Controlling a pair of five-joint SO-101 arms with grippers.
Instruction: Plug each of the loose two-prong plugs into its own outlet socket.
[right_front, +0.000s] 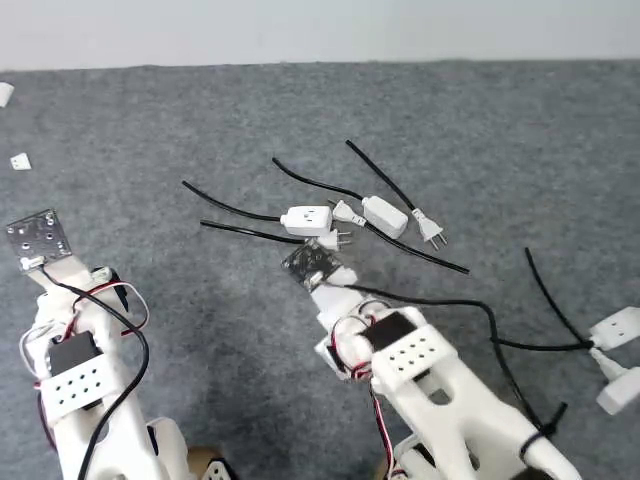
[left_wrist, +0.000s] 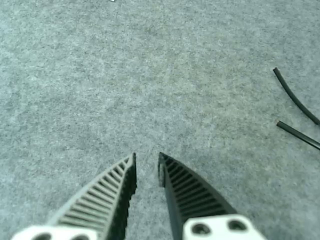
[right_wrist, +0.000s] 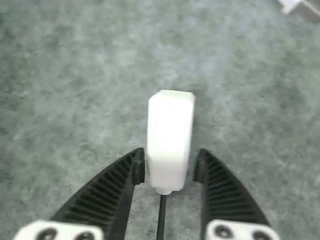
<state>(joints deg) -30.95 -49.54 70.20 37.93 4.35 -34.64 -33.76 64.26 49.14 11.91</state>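
Grey carpeted bench (right_front: 500, 130), white wall (right_front: 300, 30) behind. White cord-end block (right_wrist: 170, 135), plug or socket unclear, lies on bench between right fingers (right_wrist: 115, 185). Fingers apart: one touching block side, other just off it. Left fingers (left_wrist: 112, 190) slightly apart over carpet. Outlet socket (right_front: 305, 218) and loose plug (right_front: 430, 230) mid-bench.

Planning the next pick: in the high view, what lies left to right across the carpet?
left arm → white outlet socket → small white plug → second white socket block → two-prong plug → white connector at the right edge
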